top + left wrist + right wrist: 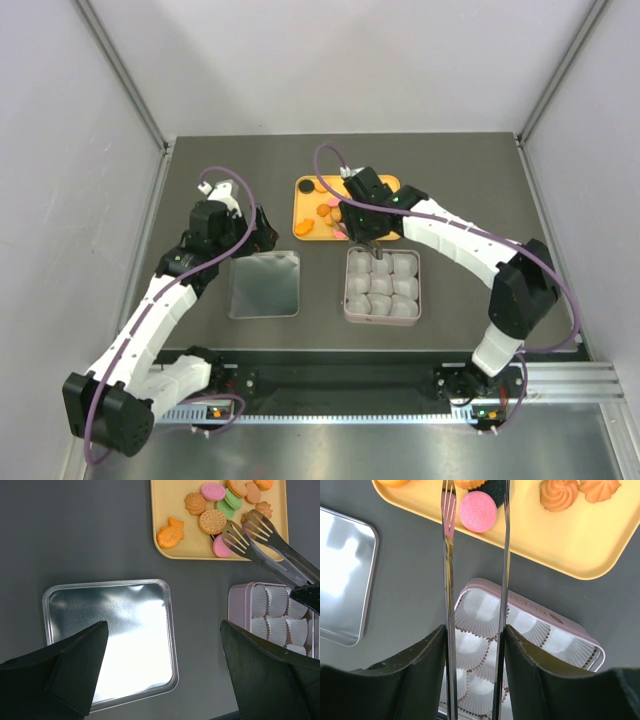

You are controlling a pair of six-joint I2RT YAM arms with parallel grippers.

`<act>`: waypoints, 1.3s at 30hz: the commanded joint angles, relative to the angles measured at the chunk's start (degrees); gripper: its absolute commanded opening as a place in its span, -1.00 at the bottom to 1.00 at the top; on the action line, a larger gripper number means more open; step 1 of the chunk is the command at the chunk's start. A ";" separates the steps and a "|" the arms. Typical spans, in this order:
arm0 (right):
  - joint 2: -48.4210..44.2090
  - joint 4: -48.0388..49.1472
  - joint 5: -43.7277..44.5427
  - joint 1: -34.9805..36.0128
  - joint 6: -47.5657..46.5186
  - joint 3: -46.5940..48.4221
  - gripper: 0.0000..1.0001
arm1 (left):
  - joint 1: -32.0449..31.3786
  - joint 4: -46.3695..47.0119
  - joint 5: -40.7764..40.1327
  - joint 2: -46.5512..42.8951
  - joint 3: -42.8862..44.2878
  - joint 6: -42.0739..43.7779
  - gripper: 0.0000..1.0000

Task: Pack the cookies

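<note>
Silver lid [125,630] lay beneath the left gripper [164,630], jaws fully released. Beside it, the right gripper [475,630] clenched metal tongs [449,580] over the pink tin [485,581] — tips apart, above the cookies [212,521] on the yellow tray [170,505] beyond.

The lid [110,640] and tongs [272,550] look like glossy metal, the cups [480,611] pleated paper.

A dark grey matte table [200,170] fills the middle. Plain pale walls close it in: a left wall [60,150], a far wall [340,60] and a right wall [600,140]. Slim metal posts [122,75] rise at the two far corners. Along the near edge runs a ribbed aluminium rail [570,378], with a brushed metal sheet [350,450] nearer still. The light is soft and even.
</note>
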 commanded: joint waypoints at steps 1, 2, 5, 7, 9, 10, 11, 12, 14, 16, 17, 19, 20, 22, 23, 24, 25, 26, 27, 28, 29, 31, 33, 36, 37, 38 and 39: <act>0.58 1.52 0.98 1.47 -0.28 2.84 -0.04 | 0.23 1.32 0.20 -1.12 0.93 0.71 0.97; 1.11 1.52 0.98 1.64 -0.37 2.93 -0.04 | 0.31 1.32 0.20 -1.03 0.93 0.71 0.97; 1.38 1.44 1.07 2.08 -0.45 2.93 -0.04 | 0.32 1.32 0.29 -1.03 0.93 0.71 0.97; 1.55 1.52 1.16 2.26 -0.10 2.76 -0.04 | 0.32 1.24 0.38 -1.12 0.84 0.71 0.97; 1.90 1.52 1.42 2.43 -0.19 2.58 -0.03 | 0.32 1.32 0.46 -1.03 0.84 0.71 0.97; 2.08 1.44 1.86 2.52 -0.19 2.49 -0.03 | 0.32 1.41 0.46 -1.03 0.84 0.71 0.97; 2.43 1.44 2.12 2.43 -0.10 2.49 -0.03 | 0.32 1.33 0.55 -1.03 0.84 0.71 0.97; 2.61 1.35 2.38 2.61 -0.10 2.49 -0.03 | 0.32 1.24 0.64 -1.03 0.84 0.62 0.97; 2.87 1.26 3.35 2.61 -0.19 2.49 -0.03 | 0.32 1.32 0.64 -1.03 0.84 0.62 0.97; 3.05 1.26 3.88 2.61 -0.45 2.49 -0.01 | 0.32 1.32 0.64 -1.12 0.75 0.62 0.97; 3.40 1.35 3.79 2.61 -0.45 2.49 -0.01 | 0.32 1.32 0.55 -1.20 0.75 0.62 0.97; 3.84 1.26 3.36 2.61 -0.63 2.93 -0.01 | 0.32 1.24 0.55 -1.12 0.75 0.71 0.97; 4.19 1.26 3.09 2.70 -0.72 2.93 -0.01 | 0.32 1.24 0.64 -1.12 0.75 0.71 0.97; 4.63 1.35 3.00 2.78 -0.72 3.19 -0.01 | 0.32 1.24 0.55 -1.20 0.75 0.71 0.97; 4.89 1.35 2.92 2.79 -0.89 3.28 -0.01 | 0.32 1.24 0.46 -1.12 0.75 0.71 0.97; 4.98 1.26 3.00 2.79 -0.89 3.28 -0.01 | 0.32 1.24 0.46 -1.29 0.75 0.71 0.97; 4.98 1.35 3.09 2.79 -0.89 3.37 -0.01 | 0.40 1.24 0.55 -1.12 0.75 0.71 0.97; 5.16 1.35 3.18 2.79 -0.89 3.28 -0.01 | 0.32 1.24 0.55 -1.12 0.75 0.71 0.97; 5.33 1.17 3.44 2.87 -0.89 3.20 -0.01 | 0.40 1.32 0.55 -1.12 0.75 0.71 0.97; 5.33 1.17 3.53 2.79 -0.81 3.02 -0.01 | 0.40 1.24 0.64 -1.12 0.75 0.62 0.97; 5.33 1.17 3.44 2.79 -0.89 2.93 -0.01 | 0.40 1.32 0.64 -1.12 0.75 0.71 0.97; 5.25 0.91 3.53 2.70 -0.81 2.67 -0.03 | 0.40 1.24 0.55 -1.12 0.75 0.62 0.97; 4.72 0.73 3.18 2.78 -0.81 2.58 -0.03 | 0.40 1.24 0.55 -1.20 0.75 0.62 0.97; 3.84 0.47 3.09 2.61 -0.81 2.58 -0.07 | 0.40 1.32 0.64 -1.12 0.75 0.62 0.97; 3.58 0.21 3.00 2.44 -0.98 2.67 -0.09 | 0.40 1.32 0.64 -1.03 0.75 0.62 0.97; 3.23 0.21 2.83 2.43 -0.89 2.84 -0.11 | 0.40 1.41 0.64 -0.94 0.75 0.62 0.97; 3.22 0.12 2.30 2.26 -1.07 3.10 -0.12 | 0.40 1.33 0.64 -0.94 0.75 0.62 0.97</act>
